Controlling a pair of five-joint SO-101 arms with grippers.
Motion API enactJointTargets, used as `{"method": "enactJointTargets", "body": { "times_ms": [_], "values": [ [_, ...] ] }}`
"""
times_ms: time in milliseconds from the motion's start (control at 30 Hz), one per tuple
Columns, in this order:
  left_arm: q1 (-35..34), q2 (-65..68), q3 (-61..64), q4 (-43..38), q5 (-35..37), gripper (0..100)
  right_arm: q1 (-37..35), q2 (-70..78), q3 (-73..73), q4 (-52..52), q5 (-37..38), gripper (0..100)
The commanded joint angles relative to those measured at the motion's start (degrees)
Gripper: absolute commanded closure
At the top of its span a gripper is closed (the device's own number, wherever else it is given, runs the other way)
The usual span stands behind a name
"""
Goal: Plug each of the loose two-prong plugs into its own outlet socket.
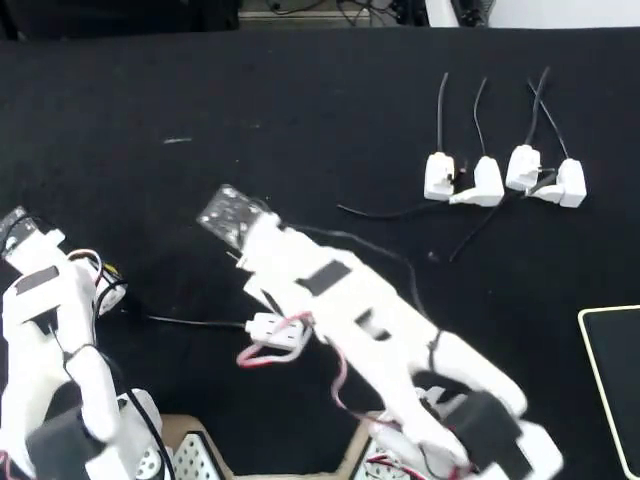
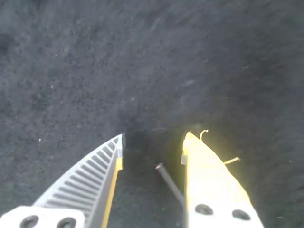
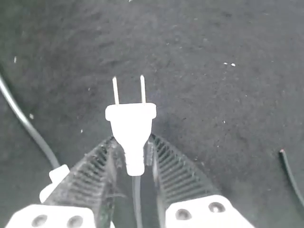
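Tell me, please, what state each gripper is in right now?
Left gripper: open, with a thin black cord in the gap.
Right gripper: closed on a white two-prong plug.

Right arm (image 1: 370,320), lower centre: white blocky segments, black patches, red and black cables.
Left arm (image 1: 50,330), lower left: white, black panel, black cable.
Right gripper (image 3: 133,147): grey ribbed fingers (image 3: 175,171), white screw-holed bases.
Left gripper (image 2: 154,142): ribbed grey finger (image 2: 95,175), yellow finger (image 2: 209,180).
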State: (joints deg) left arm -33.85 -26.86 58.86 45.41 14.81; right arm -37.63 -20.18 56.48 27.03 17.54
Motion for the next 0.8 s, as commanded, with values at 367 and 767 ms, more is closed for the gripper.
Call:
{"method": "enactJointTargets", "body": {
  "times_ms": [367, 767],
  "values": [
    [14.8, -33.3, 8.6, 0.4, -0.7, 79, -2.3, -14.4, 15.3, -16.8, -2.3, 98.8],
    [32.2, -55.3, 14.5, 0.4, -0.4, 79, -6.0, -4.0, 14.8, -28.0, -2.3, 98.8]
  ]
}}
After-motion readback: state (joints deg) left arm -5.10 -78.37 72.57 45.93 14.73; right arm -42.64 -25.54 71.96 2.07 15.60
